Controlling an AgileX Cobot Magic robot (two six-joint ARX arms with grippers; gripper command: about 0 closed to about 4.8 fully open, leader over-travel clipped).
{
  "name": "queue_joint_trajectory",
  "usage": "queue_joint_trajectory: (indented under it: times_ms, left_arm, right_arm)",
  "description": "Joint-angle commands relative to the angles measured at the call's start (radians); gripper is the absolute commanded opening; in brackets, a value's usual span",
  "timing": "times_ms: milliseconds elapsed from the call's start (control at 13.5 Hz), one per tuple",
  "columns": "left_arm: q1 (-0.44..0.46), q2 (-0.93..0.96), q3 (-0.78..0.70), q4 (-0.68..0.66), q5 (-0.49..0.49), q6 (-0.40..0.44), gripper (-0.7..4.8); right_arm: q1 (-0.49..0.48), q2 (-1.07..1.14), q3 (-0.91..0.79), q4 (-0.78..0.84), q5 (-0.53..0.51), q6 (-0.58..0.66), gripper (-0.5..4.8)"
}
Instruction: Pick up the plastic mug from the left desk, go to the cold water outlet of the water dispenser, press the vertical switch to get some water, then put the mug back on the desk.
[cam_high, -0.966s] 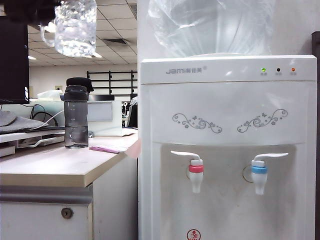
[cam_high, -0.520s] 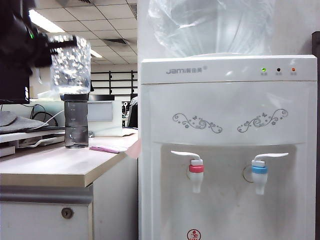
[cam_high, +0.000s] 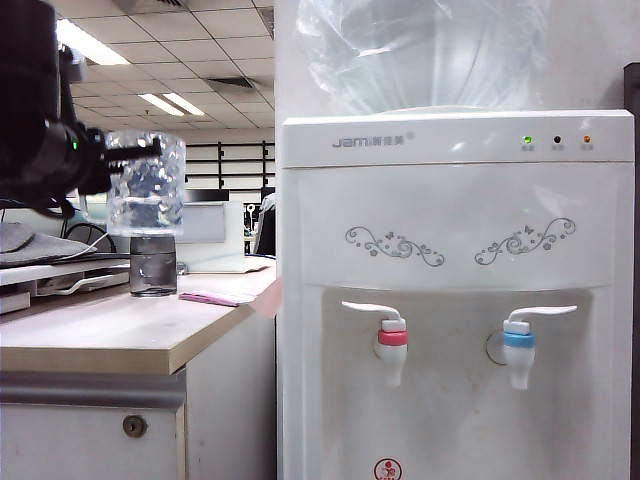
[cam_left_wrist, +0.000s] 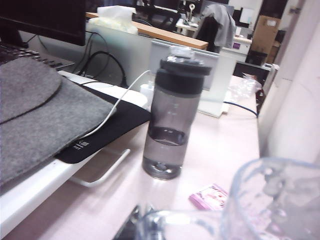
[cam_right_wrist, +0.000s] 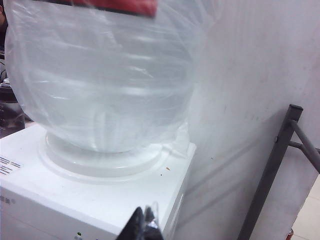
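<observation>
Beige left desk (cam_high: 120, 335) below: plastic mug (cam_high: 146, 184) upright, handle clamped in left gripper (cam_high: 100, 160); right gripper (cam_right_wrist: 145, 222) unclear.

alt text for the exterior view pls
The left claw holds the clear plastic mug above the left desk, in front of a smoky-grey bottle. Right of it stands the white water dispenser, with red-collared and blue-collared taps.

Left gripper (cam_high: 100, 158) holding plastic mug (cam_high: 146, 185) above left desk (cam_high: 120, 335), directly before grey bottle (cam_high: 152, 265). Standing open: desk front beside pink packet (cam_high: 208, 298), space below cold water outlet (cam_high: 518, 345). Right gripper (cam_right_wrist: 143, 226) hovering over water dispenser (cam_high: 455, 290).
</observation>
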Motion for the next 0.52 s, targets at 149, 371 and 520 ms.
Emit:
queue_joint_trajectory:
  times_ms: [149,371,520]
  left_arm:
    - [0.039,0.111,0.003,0.167,0.026,0.0,-0.06]
    - [0.084,0.293,0.004,0.299,0.059,-0.009,-0.06]
    - [0.096,0.36,0.009,0.319,0.066,-0.032,-0.06]
  right_arm:
    - [-0.001,0.0,0.004,0.016,-0.001,0.003,0.0]
    - [-0.001,0.0,0.004,0.016,-0.001,0.003,0.0]
    - [-0.001,0.0,0.004,0.016,-0.001,0.003,-0.01]
